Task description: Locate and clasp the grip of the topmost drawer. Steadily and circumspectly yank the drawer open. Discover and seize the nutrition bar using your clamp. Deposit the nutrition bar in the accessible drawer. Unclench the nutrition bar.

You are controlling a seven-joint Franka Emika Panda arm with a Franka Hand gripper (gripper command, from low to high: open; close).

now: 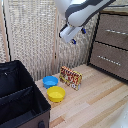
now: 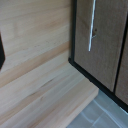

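One robot arm [image 1: 82,10] reaches in from the upper middle of the exterior view, ending in one clamp [image 1: 78,36] with two short blue-tipped fingers. There is one nutrition bar [image 1: 71,77], near the frame's centre. Two bowls sit left of it: one blue bowl [image 1: 50,81] and one yellow bowl [image 1: 56,93]. One dark fabric bin [image 1: 20,100] fills the lower left, split into two compartments. One drawer cabinet [image 1: 112,45] stands at the right edge, with two drawer fronts in view and two pale bar handles, one on each. The wrist view shows one handle [image 2: 92,25].
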